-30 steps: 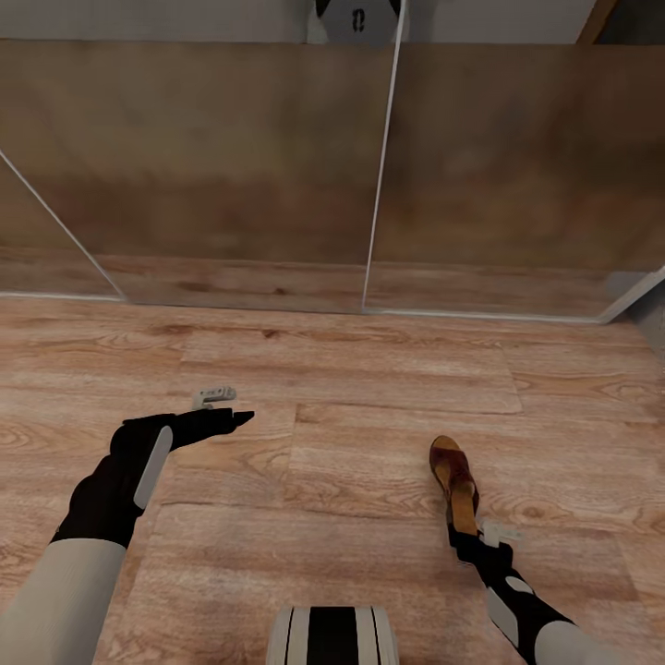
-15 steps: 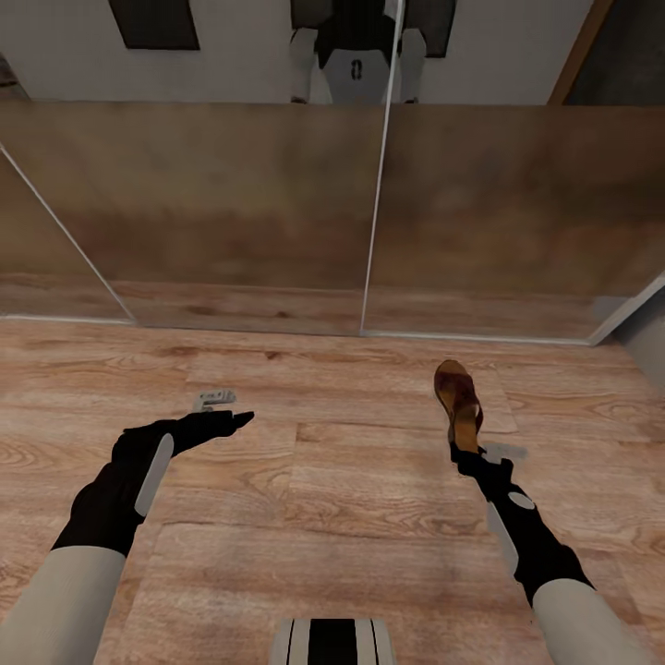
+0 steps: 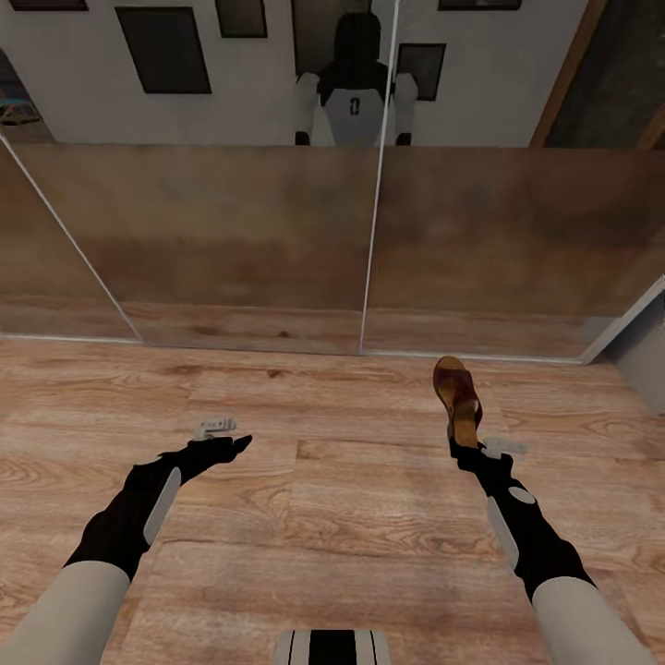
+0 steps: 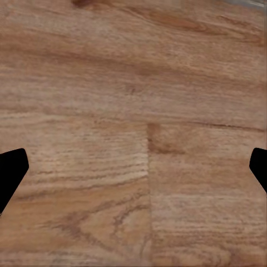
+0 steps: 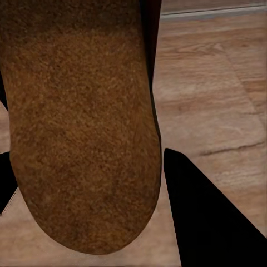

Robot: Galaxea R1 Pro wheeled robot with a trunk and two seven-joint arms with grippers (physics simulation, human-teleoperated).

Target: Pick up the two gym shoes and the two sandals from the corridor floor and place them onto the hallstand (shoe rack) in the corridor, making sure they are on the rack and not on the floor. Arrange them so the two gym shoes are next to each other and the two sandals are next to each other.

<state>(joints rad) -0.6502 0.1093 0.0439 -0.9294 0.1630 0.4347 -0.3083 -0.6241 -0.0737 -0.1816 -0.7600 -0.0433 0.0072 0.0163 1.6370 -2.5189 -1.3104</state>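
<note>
The sandal's (image 3: 458,397) heel end is in plain view in the right pincer (image 3: 465,450), which is clamped on it, toe held out toward the mirrored doors (image 3: 231,231) above the corridor floor (image 3: 369,517). The left pincer (image 3: 226,447) is held spread open, its fingertips (image 4: 11,172) cut off at the wrist view's borders.

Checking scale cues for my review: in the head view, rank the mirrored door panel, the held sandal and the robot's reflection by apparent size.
1. Mirrored door panel, by far the largest.
2. Robot's reflection.
3. Sandal in the right gripper, though it sits nearer the camera.

text: "0" | on: chest of robot's reflection (image 3: 352,104) in mirrored door (image 3: 462,231) | other text: none legible
</note>
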